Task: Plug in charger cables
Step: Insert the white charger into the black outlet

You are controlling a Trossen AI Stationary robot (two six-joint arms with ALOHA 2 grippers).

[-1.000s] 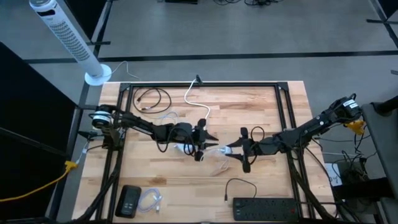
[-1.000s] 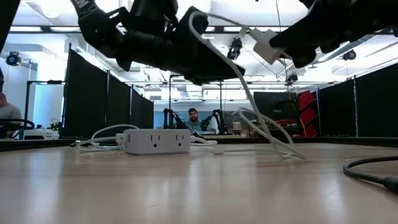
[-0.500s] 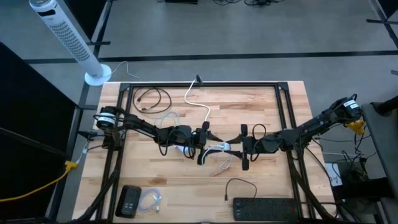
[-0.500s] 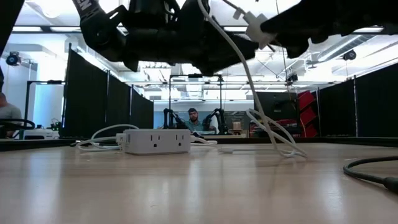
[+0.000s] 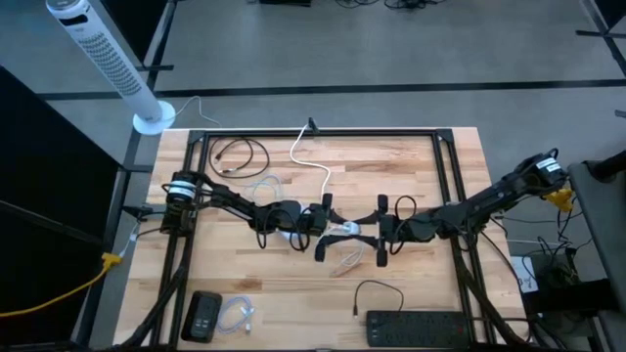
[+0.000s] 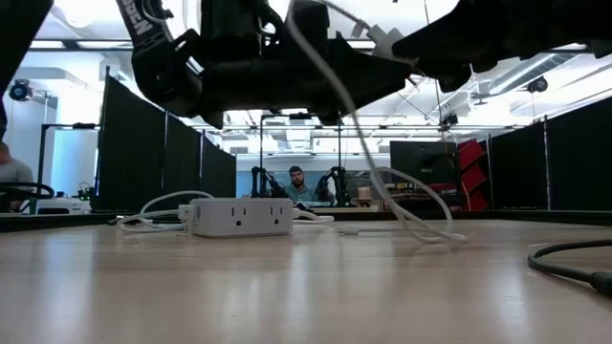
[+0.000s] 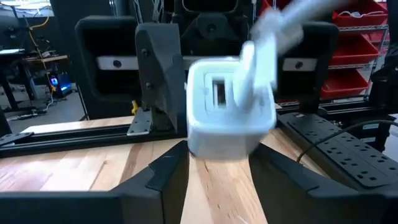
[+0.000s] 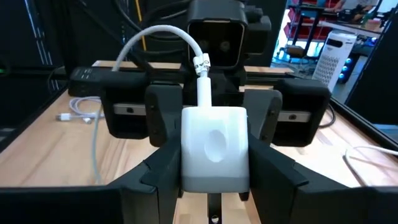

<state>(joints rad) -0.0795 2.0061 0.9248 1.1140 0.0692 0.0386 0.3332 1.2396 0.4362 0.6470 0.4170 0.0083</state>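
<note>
1. Grey floor [image 5: 391,59] around the wooden desk [image 5: 411,176], crossed by dark lines.
2. A white tower fan [image 5: 108,64] stands on the floor at 10 o'clock of the desk.
3. Black curtain panels [image 6: 143,153] line the room.
4. Ceiling strip lights [image 6: 96,43] glow overhead.
5. Red bins [image 7: 364,56] sit on shelves.
6. A person [image 6: 299,183] sits far back.

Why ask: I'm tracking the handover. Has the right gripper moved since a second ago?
Yes. In the high view the right gripper has moved up-picture, toward the table's far edge.
</note>
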